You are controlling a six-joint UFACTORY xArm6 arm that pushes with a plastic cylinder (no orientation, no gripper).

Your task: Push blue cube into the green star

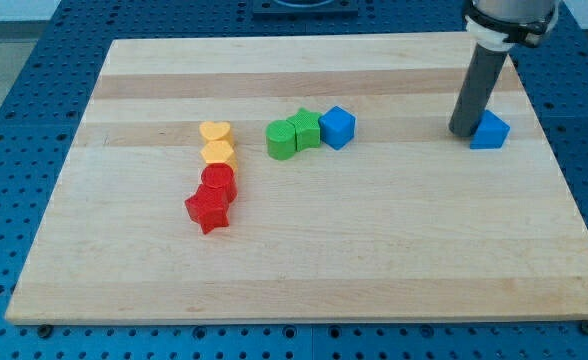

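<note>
1. Wooden table (304,260) seen from above and in front; dark rod reaching down from the view's top right, with my tip (464,132) resting on the wood at the view's right.
2. No jaws on this rig, so nothing open, closed or gripping; only the bare rod end for pushing.
3. Blue cube (338,127) near the table's middle, already touching or all but touching the green star (307,129) on its left; exact contact hard to tell.
4. Green cylinder-like block (282,140) pressed against the star's other side.
5. Second blue block (490,131), shape unclear, just right of my tip and apparently touching the rod.
6. Risk: dragging that nearer blue block along by mistake when leaving.
7. Risk: an off-centre or overlong push from the right spinning the cube past the star, or shoving star and green neighbour towards the yellow pair (217,143) and red pair (212,198).
8. No containers in sight; nothing held inside anything.
</note>
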